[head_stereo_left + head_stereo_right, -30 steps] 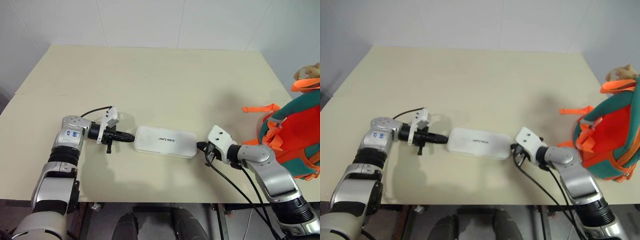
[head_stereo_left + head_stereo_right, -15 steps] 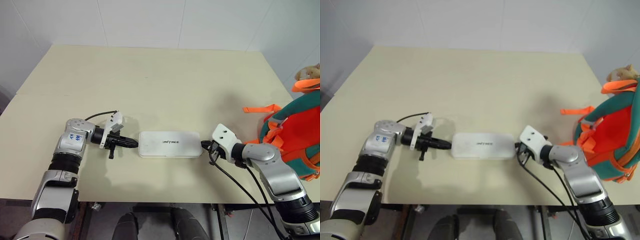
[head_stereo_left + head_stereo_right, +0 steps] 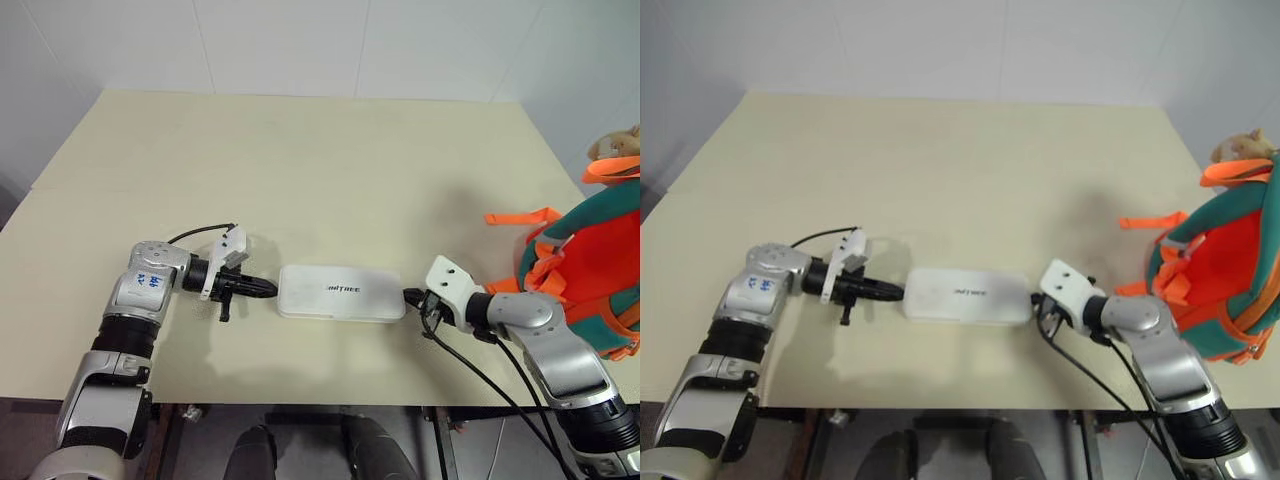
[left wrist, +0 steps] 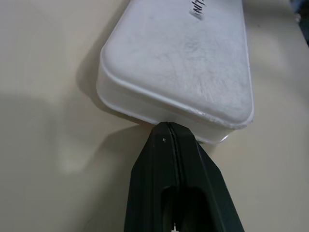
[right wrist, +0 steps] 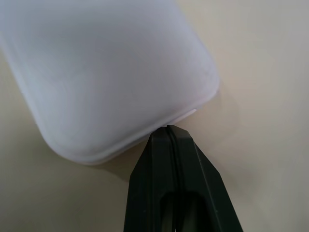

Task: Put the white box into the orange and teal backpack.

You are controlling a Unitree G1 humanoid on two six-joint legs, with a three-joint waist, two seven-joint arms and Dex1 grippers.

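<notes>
White box nudged at both ends – both tools clenched, tips only.

White box lies flat on the worktop, near its front edge. Left tool meets one short end, right tool the other – each with fingers pressed together, grasping nothing, apparently nudging the box to shift and turn it on the worktop. Orange and teal backpack stands at the right edge, well apart, plush toy on top.
</notes>
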